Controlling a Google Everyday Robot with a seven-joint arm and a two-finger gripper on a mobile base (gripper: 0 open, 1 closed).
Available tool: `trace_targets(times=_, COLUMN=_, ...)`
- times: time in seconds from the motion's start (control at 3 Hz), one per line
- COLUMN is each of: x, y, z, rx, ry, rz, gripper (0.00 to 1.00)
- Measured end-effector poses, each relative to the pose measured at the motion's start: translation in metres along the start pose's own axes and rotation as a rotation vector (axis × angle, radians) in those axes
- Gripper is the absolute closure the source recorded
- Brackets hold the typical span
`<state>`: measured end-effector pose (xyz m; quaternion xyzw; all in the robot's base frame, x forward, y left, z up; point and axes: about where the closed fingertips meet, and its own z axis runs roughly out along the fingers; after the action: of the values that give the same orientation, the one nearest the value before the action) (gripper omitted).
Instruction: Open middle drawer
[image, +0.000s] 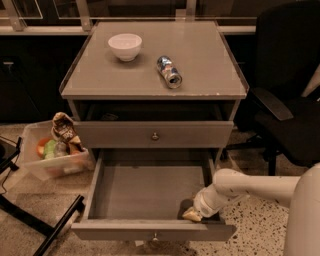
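The middle drawer (150, 231) is pulled far out of the grey-brown cabinet. Its plain grey inside faces up, and its small round knob (155, 236) shows at the centre of the front, near the bottom edge of the view. My gripper (192, 214) is on the end of the white arm (250, 187), which comes in from the right. It is down inside the drawer at the front right corner, just behind the front panel.
Above is another drawer front with a knob (155, 135), with a dark gap over it. On the cabinet top (200, 55) stand a white bowl (125, 46) and a lying can (169, 71). A clear bin of snacks (52, 150) sits on the floor at left, and a black office chair (285, 110) at right.
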<state>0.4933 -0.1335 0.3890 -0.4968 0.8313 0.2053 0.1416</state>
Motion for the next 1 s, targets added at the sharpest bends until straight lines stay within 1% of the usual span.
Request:
trace_targets(times=0.33, x=-0.008, y=0.013, z=-0.008, rx=-0.007, ry=0.005, rz=-0.035, gripper=0.00)
trace_targets(times=0.67, x=-0.026, y=0.026, z=-0.023, rx=0.021, ry=0.007, rz=-0.086, gripper=0.00)
trace_targets(times=1.0, x=-0.055, y=0.037, z=-0.044, rx=0.084, ry=0.014, rz=-0.149, gripper=0.00)
